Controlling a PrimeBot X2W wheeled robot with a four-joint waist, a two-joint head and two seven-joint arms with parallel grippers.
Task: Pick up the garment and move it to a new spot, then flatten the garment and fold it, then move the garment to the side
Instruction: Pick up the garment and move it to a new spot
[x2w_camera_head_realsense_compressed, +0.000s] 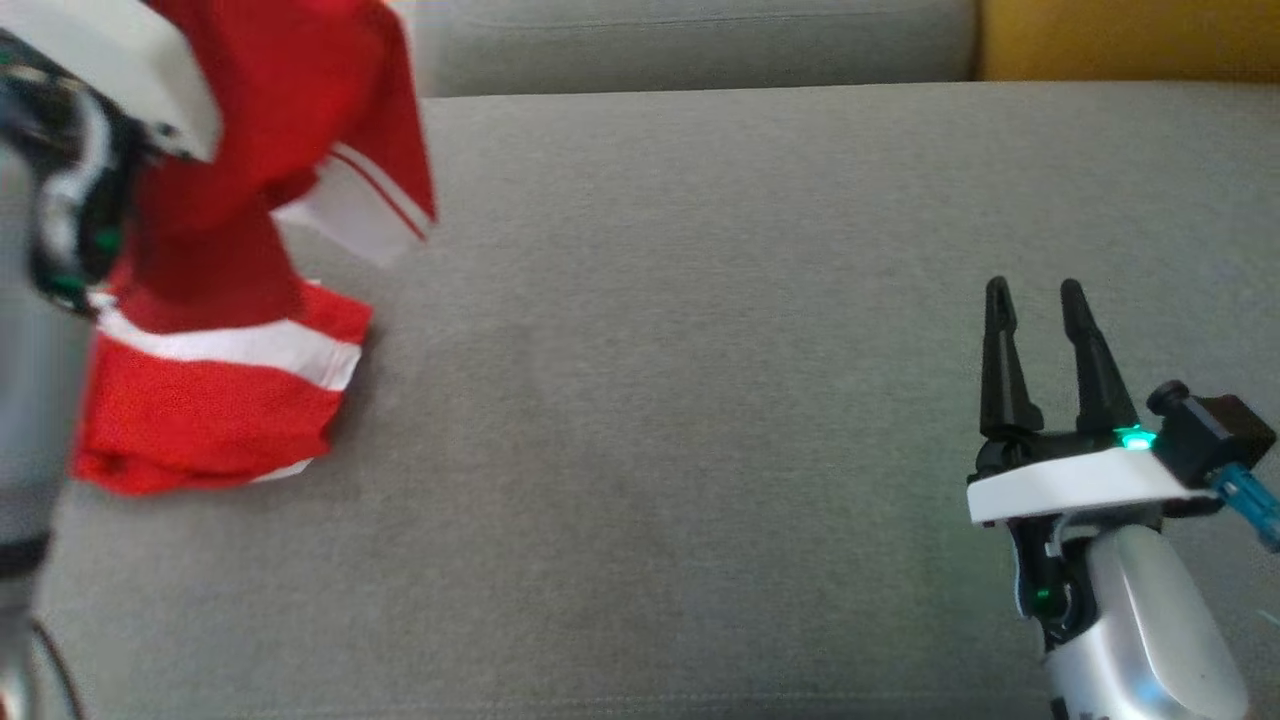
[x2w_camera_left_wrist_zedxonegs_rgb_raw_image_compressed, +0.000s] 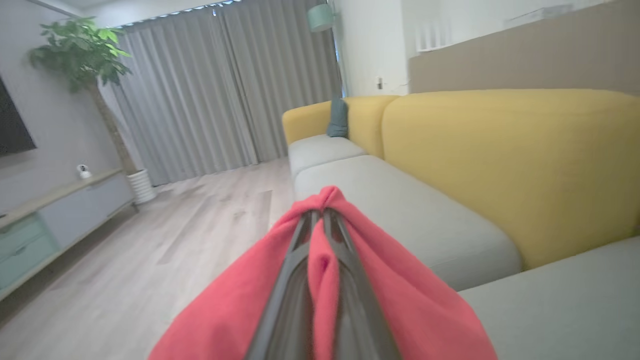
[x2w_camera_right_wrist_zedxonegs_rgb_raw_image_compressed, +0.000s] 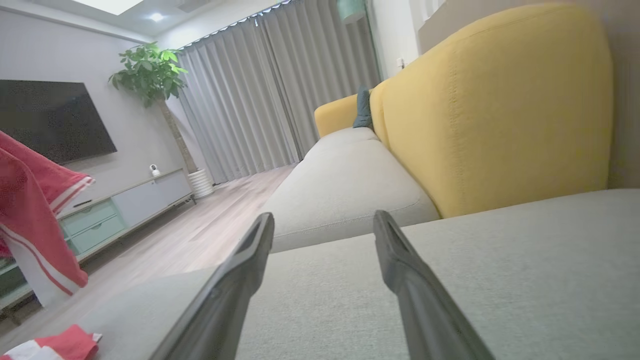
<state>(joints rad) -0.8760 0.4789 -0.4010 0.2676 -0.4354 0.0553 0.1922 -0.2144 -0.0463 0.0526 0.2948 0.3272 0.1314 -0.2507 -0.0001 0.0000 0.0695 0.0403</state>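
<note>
Left wrist view: left hand (x2w_camera_left_wrist_zedxonegs_rgb_raw_image_compressed: 322, 214) tight on red garment (x2w_camera_left_wrist_zedxonegs_rgb_raw_image_compressed: 400, 300); right wrist view: right hand (x2w_camera_head_realsense_compressed: 1035, 290) wide, above grey sofa (x2w_camera_head_realsense_compressed: 650, 400).

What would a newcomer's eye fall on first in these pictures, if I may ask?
The red garment with white stripes, at the head view's left, hangs bunched from the shut left gripper, its lower end in the air, above another red-and-white garment folded on the grey sofa seat. At lower right the right gripper hovers open and empty over that seat. The wrist views add the sofa's yellow backrest.
</note>
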